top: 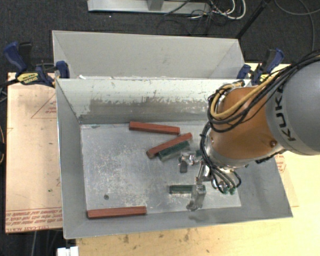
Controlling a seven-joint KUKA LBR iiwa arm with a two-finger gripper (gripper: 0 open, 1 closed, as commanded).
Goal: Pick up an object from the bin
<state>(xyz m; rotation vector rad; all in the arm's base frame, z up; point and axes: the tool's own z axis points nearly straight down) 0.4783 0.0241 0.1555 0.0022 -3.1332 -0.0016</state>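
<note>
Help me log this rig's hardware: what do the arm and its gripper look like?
The arm is a thick, rounded silver-grey link with black KUKA lettering along it. Its wrist wears a glossy orange cover, with black and yellow cables looped over the top. Below it sits a small bare-metal gripper, with a bunch of thin wires beside it.

Three brown bars (154, 127), two green bars (180, 189)

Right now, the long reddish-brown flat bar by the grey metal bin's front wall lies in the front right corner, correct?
Not quite. The camera view shows the long reddish-brown flat bar lying in the front left corner of the grey metal bin, not the right.
</note>
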